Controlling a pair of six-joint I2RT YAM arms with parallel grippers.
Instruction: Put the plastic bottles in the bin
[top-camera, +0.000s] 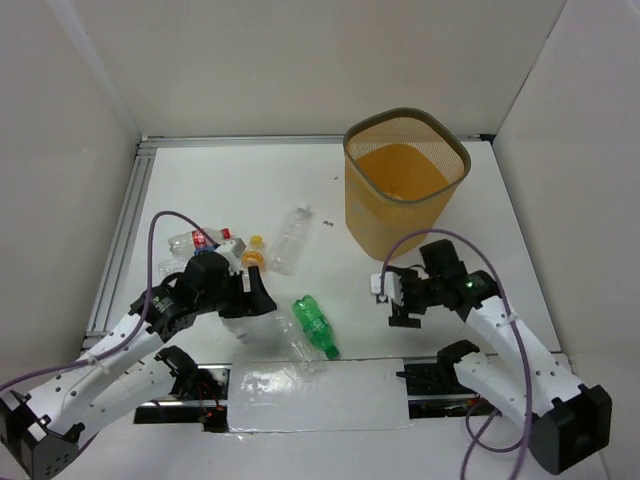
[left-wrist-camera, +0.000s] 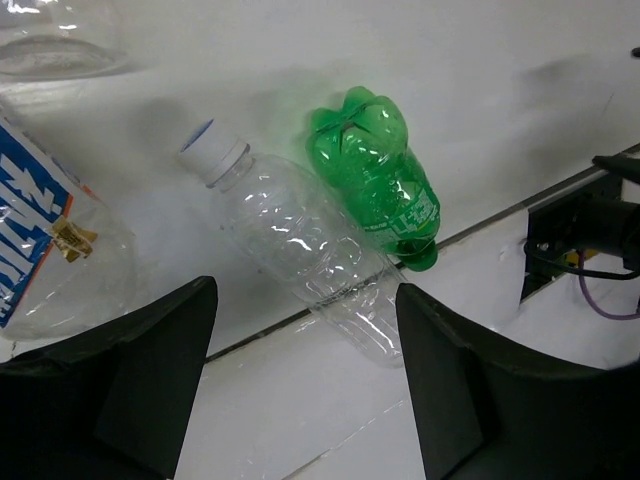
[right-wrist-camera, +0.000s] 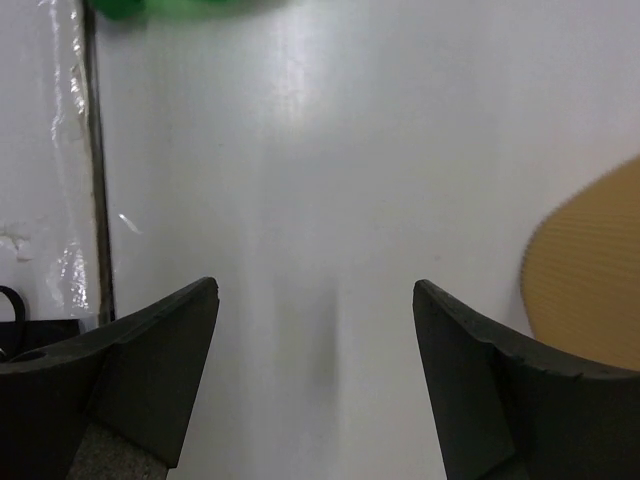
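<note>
Left jaws gape empty over the worktop (top-camera: 200, 180), facing a clear bottle (left-wrist-camera: 300, 250) touching the green bottle (left-wrist-camera: 380, 185). Right jaws gape empty just near of the bin (top-camera: 385, 225), which stands far right.

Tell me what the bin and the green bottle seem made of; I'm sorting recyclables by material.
The bin looks like fine mesh, likely painted metal, though it could be plastic: a weave of tiny holes shows across its matte orange-yellow wall. The green bottle looks like thin, glossy, see-through plastic: it has bright highlights and a moulded, lobed base.
</note>
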